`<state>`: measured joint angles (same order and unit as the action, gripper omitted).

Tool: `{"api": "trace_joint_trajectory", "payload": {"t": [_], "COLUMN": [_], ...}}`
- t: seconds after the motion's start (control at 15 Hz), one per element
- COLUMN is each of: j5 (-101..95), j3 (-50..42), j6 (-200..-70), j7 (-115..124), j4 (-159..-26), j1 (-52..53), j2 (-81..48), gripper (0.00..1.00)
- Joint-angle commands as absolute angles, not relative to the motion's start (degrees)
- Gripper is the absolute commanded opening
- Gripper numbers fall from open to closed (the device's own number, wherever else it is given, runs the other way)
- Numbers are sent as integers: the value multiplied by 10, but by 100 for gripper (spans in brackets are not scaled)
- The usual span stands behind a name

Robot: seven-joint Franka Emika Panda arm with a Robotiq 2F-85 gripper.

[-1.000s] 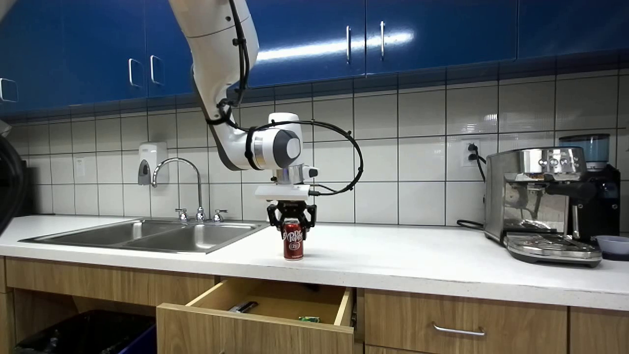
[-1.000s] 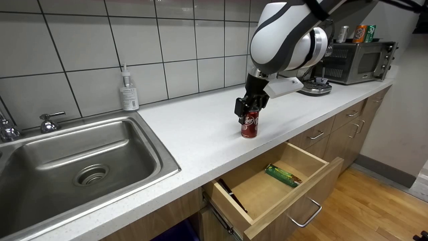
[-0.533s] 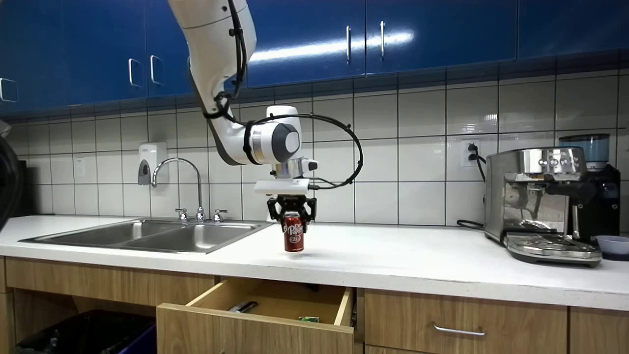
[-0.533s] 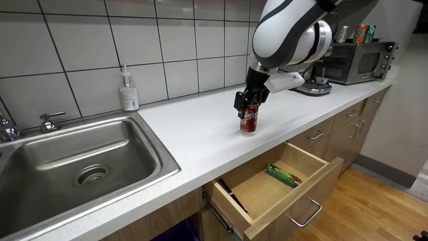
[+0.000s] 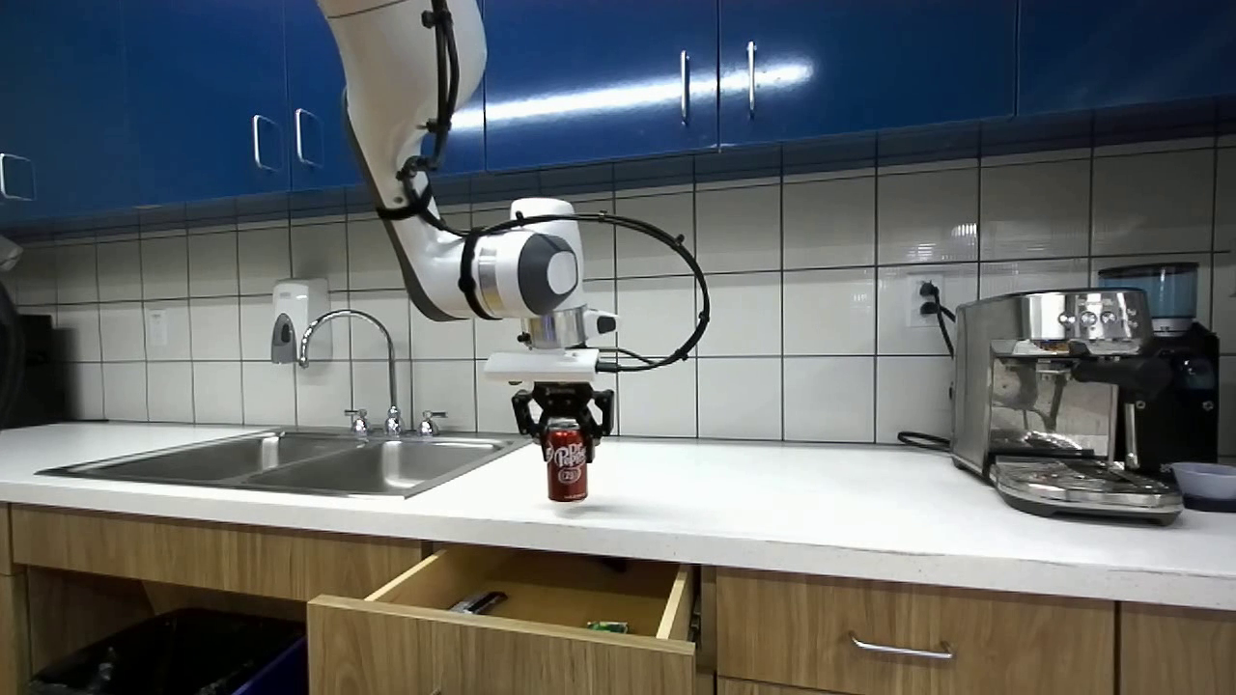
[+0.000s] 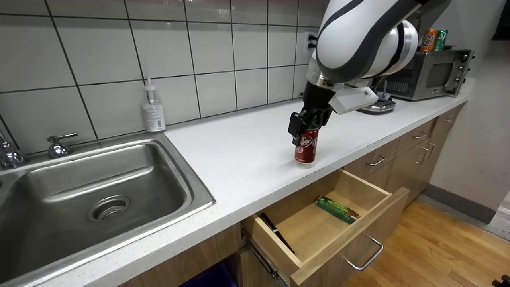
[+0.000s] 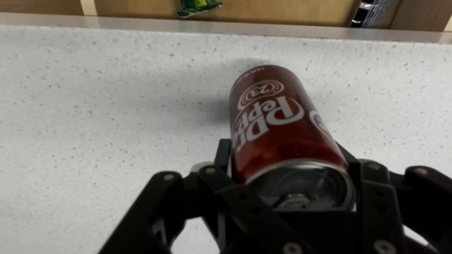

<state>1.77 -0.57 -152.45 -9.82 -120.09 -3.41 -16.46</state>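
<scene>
The gripper (image 5: pixel 567 452) clasps the red can (image 7: pixel 279 130) just above the counter (image 5: pixel 772 497) — grasp and lift look done, release remains.

In an exterior view the white arm (image 5: pixel 439 270) is bent down from the left, the black hand (image 5: pixel 568 451) pointed downward, fingers (image 5: pixel 591 450) clamped.

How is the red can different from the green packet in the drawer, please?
The red can is a cylinder; the green packet, a slim bar. The red can hangs nearly upright, gripped by the pincer; the green packet lies flat in the open drawer. Both carry printing.
</scene>
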Motion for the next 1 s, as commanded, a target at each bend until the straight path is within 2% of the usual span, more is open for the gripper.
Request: {"api": "trace_joint_trajectory", "payload": {"t": [0.0, 0.93], "j5": [7, 18], "j3": [-6, -2], "j6": [-1539, -1548], "j7": [-109, -160], "j4": [-1267, -1381], "j1": [-38, -32], "j2": [-104, -32], "gripper": [39, 39]}}
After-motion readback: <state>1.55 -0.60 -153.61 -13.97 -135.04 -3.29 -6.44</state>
